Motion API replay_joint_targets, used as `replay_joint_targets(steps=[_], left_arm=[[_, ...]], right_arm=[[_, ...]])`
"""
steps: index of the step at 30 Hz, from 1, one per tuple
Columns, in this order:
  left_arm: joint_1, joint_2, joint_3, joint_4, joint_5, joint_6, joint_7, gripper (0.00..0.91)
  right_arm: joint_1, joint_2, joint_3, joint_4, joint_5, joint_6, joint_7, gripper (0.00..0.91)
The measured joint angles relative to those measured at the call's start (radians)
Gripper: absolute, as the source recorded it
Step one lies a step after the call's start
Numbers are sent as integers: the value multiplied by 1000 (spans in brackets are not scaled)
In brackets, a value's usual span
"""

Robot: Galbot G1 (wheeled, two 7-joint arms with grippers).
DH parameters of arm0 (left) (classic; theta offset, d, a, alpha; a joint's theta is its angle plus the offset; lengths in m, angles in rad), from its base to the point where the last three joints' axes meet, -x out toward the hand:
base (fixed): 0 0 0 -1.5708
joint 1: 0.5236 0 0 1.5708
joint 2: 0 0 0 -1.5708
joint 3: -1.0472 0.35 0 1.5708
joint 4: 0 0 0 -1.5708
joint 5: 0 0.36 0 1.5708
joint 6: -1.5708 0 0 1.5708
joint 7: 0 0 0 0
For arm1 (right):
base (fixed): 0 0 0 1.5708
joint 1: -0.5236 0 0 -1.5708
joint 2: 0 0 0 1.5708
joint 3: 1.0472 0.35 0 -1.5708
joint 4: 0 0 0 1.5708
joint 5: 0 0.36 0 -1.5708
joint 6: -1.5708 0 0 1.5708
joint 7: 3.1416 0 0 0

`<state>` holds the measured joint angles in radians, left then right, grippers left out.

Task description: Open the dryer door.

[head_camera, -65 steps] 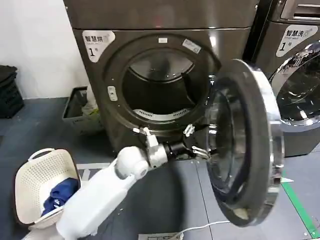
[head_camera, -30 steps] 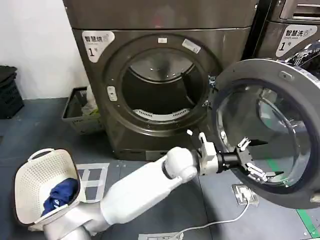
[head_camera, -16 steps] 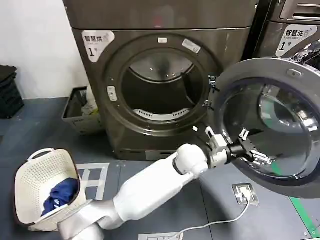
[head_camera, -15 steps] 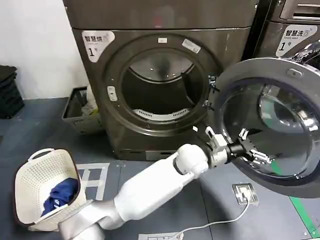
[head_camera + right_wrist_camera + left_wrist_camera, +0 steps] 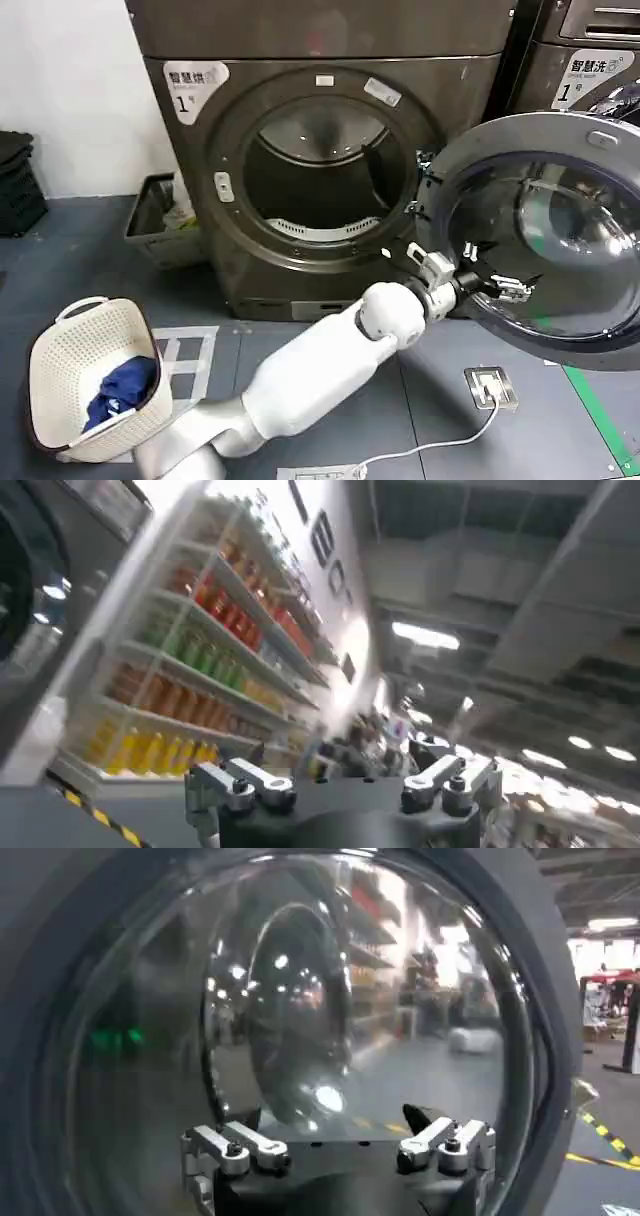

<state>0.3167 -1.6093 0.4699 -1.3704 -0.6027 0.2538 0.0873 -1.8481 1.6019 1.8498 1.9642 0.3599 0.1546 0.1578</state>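
Head view is showing the dark grey front-loading dryer (image 5: 320,160) standing on the floor, its round drum opening (image 5: 318,175) fully exposed. The round dryer door with its glass porthole and chrome rim (image 5: 560,235) is hanging swung wide on the hinge side of that opening, its inner face turned toward the camera. The white left arm is reaching across in front of the dryer from below the drum opening, and the left end effector (image 5: 497,283) is sitting against the inner glass of the door, near the door's lower half, with its fingers spread apart and gripping nothing.

Left wrist view is looking straight at the door's bulging glass (image 5: 330,1008), with the left end effector's (image 5: 340,1148) two fingers standing apart just in front of it.

Right wrist view is pointing up and away from the dryer, toward shelves and ceiling lights; the right end effector (image 5: 340,782) is hanging there with its fingers spread and nothing between them.

Beside the dryer, on the side away from the door, a white perforated plastic laundry basket (image 5: 70,360) holding blue cloth (image 5: 118,388) is resting on the grey floor.
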Motion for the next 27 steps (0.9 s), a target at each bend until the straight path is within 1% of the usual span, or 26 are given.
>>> replay_joint_targets(steps=[6,11,20,27], left_arm=[[5,0,-17,17,-5,-1,-48,907],[13,0,-23,7,-15,-1,-74,907],[13,0,-45,38,1,-6,-112,907],[3,0,-65,63,15,-5,-155,907]], right_arm=[[3,7,10,0,-10,-41,39,907],[8,7,28,-9,-25,-95,94,907],[-13,7,94,-83,-35,-102,159,907],[-17,7,134,-134,-42,-99,172,907]])
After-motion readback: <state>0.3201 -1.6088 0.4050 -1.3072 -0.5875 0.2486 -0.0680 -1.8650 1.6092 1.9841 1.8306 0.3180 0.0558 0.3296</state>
